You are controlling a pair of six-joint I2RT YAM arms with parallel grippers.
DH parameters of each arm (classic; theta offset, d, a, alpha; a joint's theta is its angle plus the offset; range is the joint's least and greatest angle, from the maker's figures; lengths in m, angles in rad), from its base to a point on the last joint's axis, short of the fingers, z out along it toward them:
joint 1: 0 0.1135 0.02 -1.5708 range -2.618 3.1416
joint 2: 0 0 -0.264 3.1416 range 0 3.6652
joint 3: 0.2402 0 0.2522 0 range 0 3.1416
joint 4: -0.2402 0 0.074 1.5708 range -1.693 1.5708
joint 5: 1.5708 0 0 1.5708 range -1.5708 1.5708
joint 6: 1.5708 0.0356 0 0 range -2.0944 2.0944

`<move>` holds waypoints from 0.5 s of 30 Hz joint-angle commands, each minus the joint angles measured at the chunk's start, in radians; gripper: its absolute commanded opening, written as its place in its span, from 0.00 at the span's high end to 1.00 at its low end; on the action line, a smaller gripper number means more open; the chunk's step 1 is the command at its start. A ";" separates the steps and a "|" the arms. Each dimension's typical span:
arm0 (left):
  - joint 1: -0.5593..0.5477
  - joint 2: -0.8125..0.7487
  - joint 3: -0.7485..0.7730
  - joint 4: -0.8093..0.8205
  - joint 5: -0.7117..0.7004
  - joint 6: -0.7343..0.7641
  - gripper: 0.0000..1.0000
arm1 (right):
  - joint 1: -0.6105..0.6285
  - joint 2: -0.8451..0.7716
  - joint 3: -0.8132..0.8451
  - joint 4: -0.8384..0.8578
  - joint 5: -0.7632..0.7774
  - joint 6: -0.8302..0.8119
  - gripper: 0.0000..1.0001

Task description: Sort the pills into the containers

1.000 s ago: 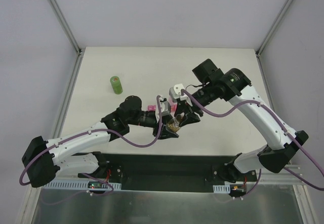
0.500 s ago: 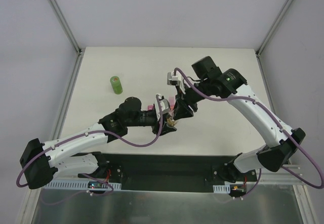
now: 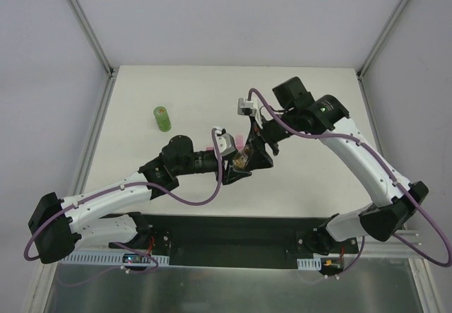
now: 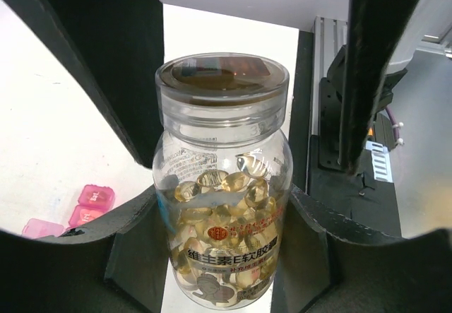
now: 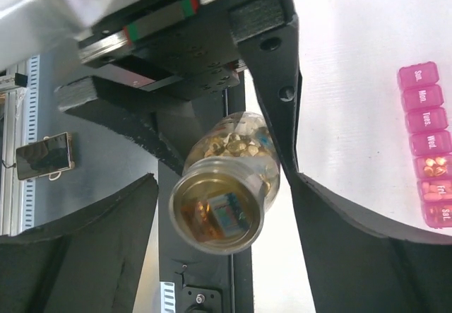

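My left gripper [image 4: 222, 256] is shut on the lower body of a small clear bottle [image 4: 222, 186], upright in the left wrist view, with its clear lid [image 4: 222, 80] on. Yellow-brown pills [image 4: 226, 200] fill its lower half. In the top view the bottle [image 3: 241, 160] is held above the table's middle. My right gripper [image 5: 222, 214] is open, one finger on each side of the lid [image 5: 217, 217] with a gap on both sides. The pink strip of containers [image 5: 429, 154] lies on the table, mostly hidden under the grippers in the top view [image 3: 210, 148].
A green cylindrical bottle [image 3: 163, 119] stands at the table's left. One compartment of the pink strip shows tan pills [image 5: 432, 166] inside. The black base rail [image 3: 233, 232] runs along the near edge. The two arms meet over the table's middle.
My left gripper has carried the bottle a little away from the near edge. My right wrist has turned and its open fingers now sit round the bottle's lid.
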 commanded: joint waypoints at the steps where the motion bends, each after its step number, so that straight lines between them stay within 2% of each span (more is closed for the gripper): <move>1: 0.000 -0.009 0.017 0.071 0.064 -0.027 1.00 | -0.013 -0.081 0.081 -0.066 -0.055 -0.105 0.19; 3: 0.006 -0.012 0.017 0.069 0.085 -0.039 1.00 | -0.017 -0.095 0.113 -0.096 -0.044 -0.168 0.17; 7: 0.019 -0.010 0.022 0.068 0.182 -0.059 1.00 | -0.020 -0.145 0.131 -0.281 -0.055 -0.501 0.15; 8: 0.022 -0.004 0.025 0.065 0.247 -0.070 1.00 | -0.022 -0.156 0.119 -0.321 -0.064 -0.716 0.14; 11: 0.025 0.010 0.040 0.045 0.344 -0.076 1.00 | -0.017 -0.184 0.063 -0.413 -0.107 -0.986 0.12; 15: 0.025 0.028 0.060 0.036 0.441 -0.087 1.00 | -0.013 -0.139 0.053 -0.419 -0.144 -1.048 0.12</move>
